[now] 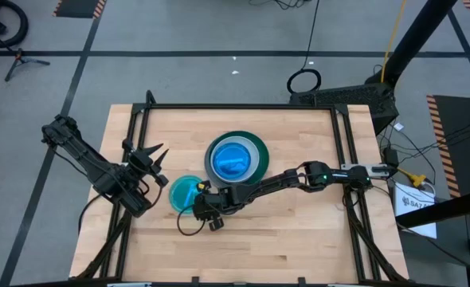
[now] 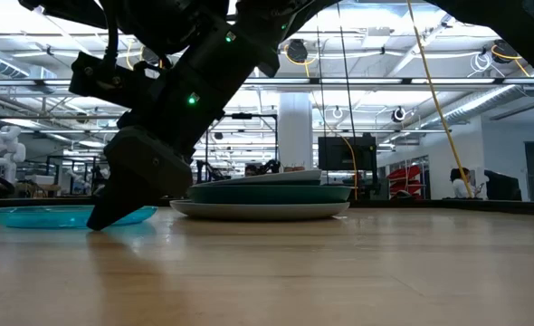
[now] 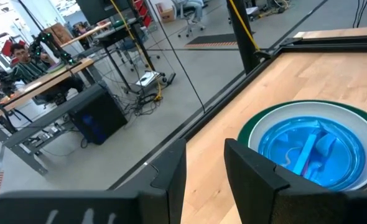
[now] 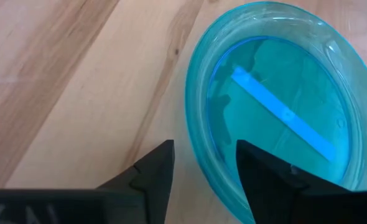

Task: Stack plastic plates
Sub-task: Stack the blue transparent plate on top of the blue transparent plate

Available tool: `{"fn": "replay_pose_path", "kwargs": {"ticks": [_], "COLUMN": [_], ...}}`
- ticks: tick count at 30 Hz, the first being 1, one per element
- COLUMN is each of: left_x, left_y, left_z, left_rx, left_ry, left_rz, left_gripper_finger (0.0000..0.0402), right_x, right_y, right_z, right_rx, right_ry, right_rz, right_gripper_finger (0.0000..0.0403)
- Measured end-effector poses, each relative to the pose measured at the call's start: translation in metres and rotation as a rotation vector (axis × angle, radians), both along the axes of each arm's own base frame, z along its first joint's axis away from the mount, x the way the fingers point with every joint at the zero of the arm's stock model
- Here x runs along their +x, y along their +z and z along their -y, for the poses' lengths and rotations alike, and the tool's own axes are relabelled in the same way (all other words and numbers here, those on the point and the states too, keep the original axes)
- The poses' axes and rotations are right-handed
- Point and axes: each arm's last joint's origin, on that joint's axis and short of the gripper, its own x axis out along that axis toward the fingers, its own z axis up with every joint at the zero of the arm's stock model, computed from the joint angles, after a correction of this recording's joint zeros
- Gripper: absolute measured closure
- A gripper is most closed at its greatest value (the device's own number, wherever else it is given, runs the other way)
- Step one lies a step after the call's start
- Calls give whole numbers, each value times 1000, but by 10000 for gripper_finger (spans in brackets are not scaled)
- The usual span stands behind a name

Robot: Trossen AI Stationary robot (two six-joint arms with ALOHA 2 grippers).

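1. High view is showing the right gripper reaching across the table to a lone blue plate lying at 8 o'clock from the stack.
2. Its jaws are standing spread, straddling that plate's rim without pinching it.
3. The stack is sitting near the table's centre, a blue plate on top.
4. The left gripper is waiting at the table's 9 o'clock edge, jaws spread.
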Motion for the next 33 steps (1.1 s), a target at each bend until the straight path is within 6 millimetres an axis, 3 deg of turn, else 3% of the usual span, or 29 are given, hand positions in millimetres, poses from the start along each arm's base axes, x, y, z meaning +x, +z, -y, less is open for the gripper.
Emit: {"fn": "replay_pose_path", "kwargs": {"ticks": [19,26,33], "left_x": [0,0,0], "left_y": [0,0,0], "left_z": [0,0,0], "left_rx": [0,0,-1], "left_ry": [0,0,0], "left_rz": [0,0,1], "left_gripper_finger": [284,284,284], "right_x": [1,2,1], "right_y": [-4,-4,-4], "right_z": [0,0,1], "right_rx": [-11,-14,-18], "right_ry": [16,13,14], "right_rz": [-1,10,10], "right_gripper_finger": [375,399,399]}}
